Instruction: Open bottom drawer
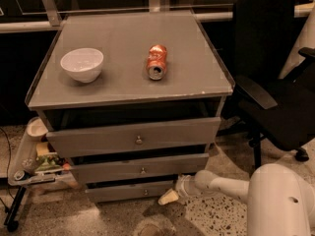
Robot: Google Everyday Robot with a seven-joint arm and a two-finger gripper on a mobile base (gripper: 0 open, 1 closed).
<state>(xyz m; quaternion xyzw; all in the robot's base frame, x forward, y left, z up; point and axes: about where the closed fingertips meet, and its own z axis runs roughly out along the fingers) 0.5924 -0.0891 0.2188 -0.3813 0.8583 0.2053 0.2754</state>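
The bottom drawer (pixel 123 191) is the slimmest grey front of three, at the foot of the grey cabinet, with a tiny round knob (pixel 145 192) at its centre. It sits set back under the middle drawer (pixel 138 170), and none of its inside shows. My gripper (pixel 169 196) is low by the floor at the drawer's right end, just right of the knob, on the end of my white arm (pixel 221 185), which reaches in from the lower right. It holds nothing that I can see.
A white bowl (pixel 82 64) and a crushed orange can (pixel 157 62) lie on the cabinet top (pixel 123 43). The tall top drawer (pixel 133 136) juts forward. A black office chair (pixel 275 92) stands at the right. A small cluttered cart (pixel 29 163) stands at the left. My white body (pixel 280 203) fills the lower right.
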